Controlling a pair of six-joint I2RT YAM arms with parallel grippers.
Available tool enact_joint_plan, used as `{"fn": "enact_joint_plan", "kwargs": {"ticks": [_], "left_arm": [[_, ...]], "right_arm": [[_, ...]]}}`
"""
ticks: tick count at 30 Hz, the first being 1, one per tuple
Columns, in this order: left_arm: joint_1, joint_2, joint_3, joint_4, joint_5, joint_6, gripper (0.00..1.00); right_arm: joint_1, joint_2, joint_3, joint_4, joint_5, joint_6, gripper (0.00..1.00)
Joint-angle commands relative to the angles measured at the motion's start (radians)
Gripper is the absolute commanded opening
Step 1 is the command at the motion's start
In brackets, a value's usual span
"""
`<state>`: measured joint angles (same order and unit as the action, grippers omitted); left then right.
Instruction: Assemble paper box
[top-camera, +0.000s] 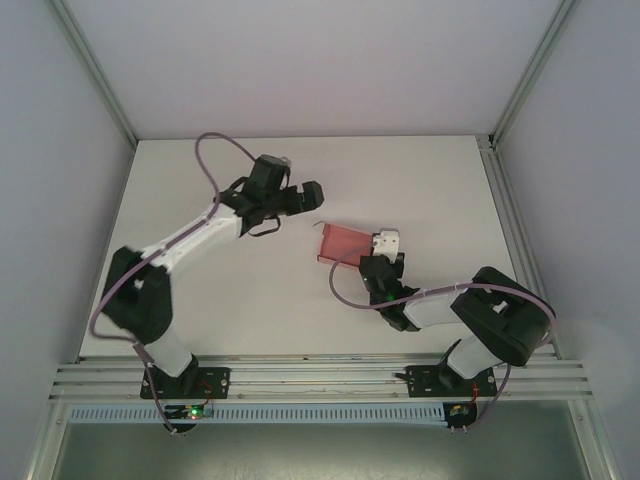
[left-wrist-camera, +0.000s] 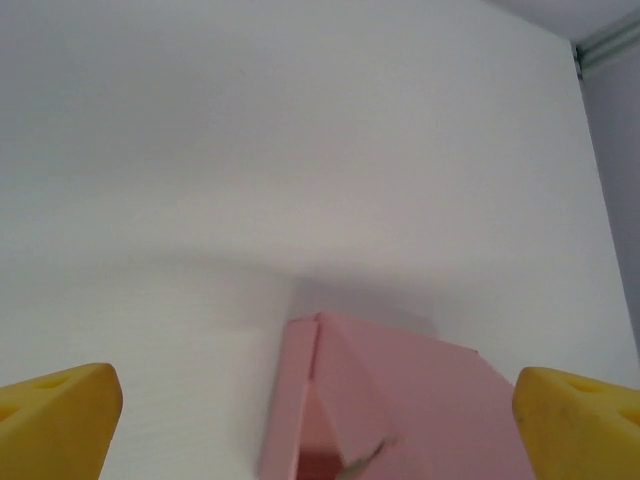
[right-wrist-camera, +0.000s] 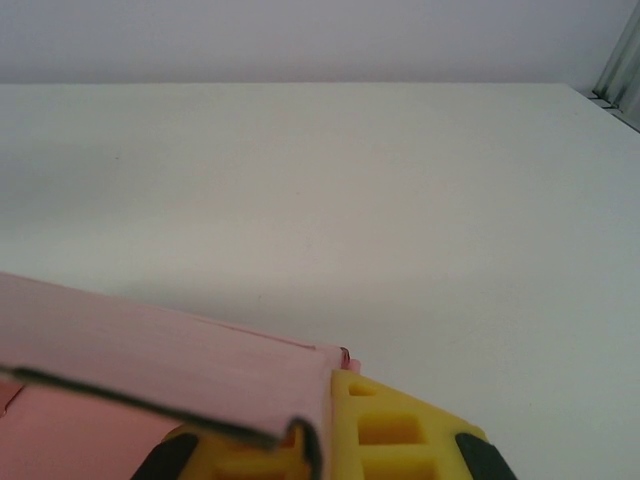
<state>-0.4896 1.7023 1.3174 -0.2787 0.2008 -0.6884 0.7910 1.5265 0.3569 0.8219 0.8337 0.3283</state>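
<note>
Now my right gripper (top-camera: 386, 243) pinches the box (top-camera: 340, 243) near frame centre; my left gripper (top-camera: 288, 205) hangs released to its upper left. Mid-assembly, I judge: next, left must grasp its free end.

The paper box (top-camera: 343, 243) is showing plain pink with no print, going darker pink-red inside in the left wrist view. The table (top-camera: 250, 300) is reading flat white, unpatterned. The left gripper (top-camera: 290, 203) is showing black, its pads (left-wrist-camera: 60, 415) coming up bright yellow. The right gripper (top-camera: 378, 247) is showing black with a white block, its pad (right-wrist-camera: 390, 432) yellow with darker square holes. The left arm (top-camera: 190, 240) and right arm (top-camera: 440, 305) are showing black and white, the cables (top-camera: 213, 170) purple, the front rail (top-camera: 320, 378) silver-grey, and the walls (top-camera: 50, 200) pale grey.
</note>
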Motion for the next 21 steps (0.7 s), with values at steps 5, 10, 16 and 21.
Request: {"fn": "enact_joint_plan", "kwargs": {"ticks": [5, 10, 16, 21], "left_arm": [[-0.004, 0.208, 0.039, 0.089, 0.293, -0.045, 1.00], [-0.006, 0.288, 0.021, 0.133, 0.393, -0.039, 0.97], [-0.006, 0.294, -0.019, 0.054, 0.361, 0.031, 0.81], [-0.006, 0.272, -0.086, 0.076, 0.331, 0.027, 0.73]], "right_arm": [[0.027, 0.025, -0.030, 0.011, -0.041, -0.037, 0.00], [0.032, -0.001, -0.031, 0.020, -0.071, -0.059, 0.00], [0.036, -0.102, 0.019, -0.153, -0.122, -0.040, 0.21], [0.039, -0.254, 0.043, -0.348, -0.162, 0.038, 0.29]]}}
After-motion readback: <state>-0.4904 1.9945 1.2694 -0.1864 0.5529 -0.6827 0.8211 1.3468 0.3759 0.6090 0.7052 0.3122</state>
